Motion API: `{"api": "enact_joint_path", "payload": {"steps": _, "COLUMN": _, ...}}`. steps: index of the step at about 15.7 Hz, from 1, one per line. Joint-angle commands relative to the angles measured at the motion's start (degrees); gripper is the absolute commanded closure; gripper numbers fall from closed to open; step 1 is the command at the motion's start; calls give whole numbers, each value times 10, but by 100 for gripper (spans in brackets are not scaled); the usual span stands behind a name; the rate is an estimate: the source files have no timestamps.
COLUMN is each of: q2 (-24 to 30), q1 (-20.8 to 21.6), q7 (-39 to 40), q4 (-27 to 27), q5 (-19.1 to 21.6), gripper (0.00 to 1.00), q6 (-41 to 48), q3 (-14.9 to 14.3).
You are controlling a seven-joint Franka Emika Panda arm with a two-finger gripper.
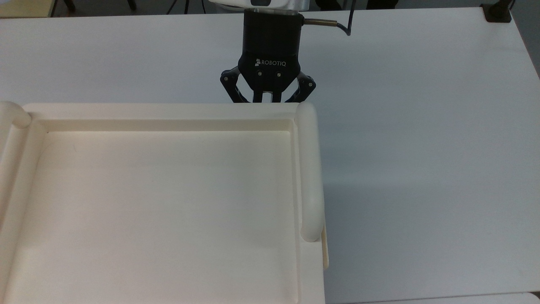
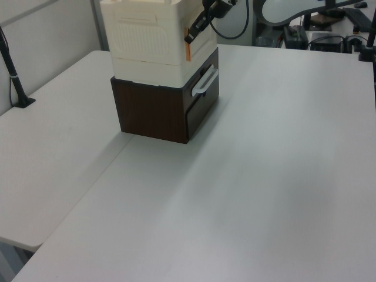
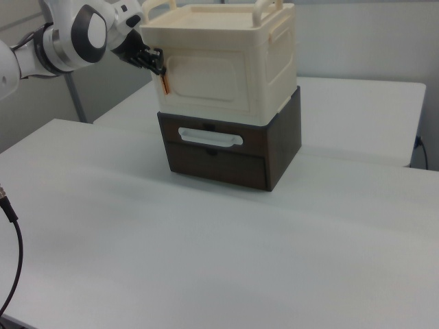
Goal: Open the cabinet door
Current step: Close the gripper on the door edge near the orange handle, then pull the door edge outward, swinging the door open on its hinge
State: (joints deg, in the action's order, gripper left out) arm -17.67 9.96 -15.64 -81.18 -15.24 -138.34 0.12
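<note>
The cream cabinet (image 3: 278, 65) stands on a dark brown drawer unit. In the top view its recessed tray top (image 1: 168, 211) lies below my gripper (image 1: 267, 100), whose fingertips dip behind the cabinet's far edge. In the right view the cabinet door (image 3: 209, 79) is the flat front panel, lying flush with the cabinet. Its reddish-brown latch strip (image 3: 165, 83) runs down the right view's left edge of the door. My gripper (image 3: 158, 64) sits at the top of that strip, fingers drawn in on it. The left view shows the gripper (image 2: 193, 35) on the upper part of the strip (image 2: 188, 51).
The brown drawer unit (image 3: 226, 161) under the cabinet carries a white bar handle (image 3: 209, 137). A thick tube rail (image 1: 310, 169) runs along the top view's right side of the tray. White table (image 1: 422, 147) spreads wide around the stack. A cable (image 3: 10, 226) hangs at the right view's left.
</note>
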Motion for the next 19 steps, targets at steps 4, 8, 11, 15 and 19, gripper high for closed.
{"api": "enact_joint_path", "payload": {"steps": 4, "q2": 15, "q1": -6, "q7": 3, "q4": -7, "q5": -7, "gripper": 87, "q6": 72, "q3": -10}}
{"api": "enact_joint_path", "payload": {"steps": 8, "q2": 35, "q1": -11, "q7": 11, "q4": -7, "q5": -2, "gripper": 76, "q6": 169, "q3": -7}}
{"api": "enact_joint_path", "payload": {"steps": 11, "q2": 55, "q1": -12, "q7": 32, "q4": -6, "q5": 54, "gripper": 0, "q6": 232, "q3": -14}}
{"api": "enact_joint_path", "payload": {"steps": 15, "q2": 90, "q1": -22, "q7": 80, "q4": -1, "q5": 68, "gripper": 0, "q6": 339, "q3": -14}}
{"api": "enact_joint_path", "payload": {"steps": 19, "q2": 138, "q1": -40, "q7": 108, "q4": 13, "q5": 76, "gripper": 0, "q6": 374, "q3": -14}}
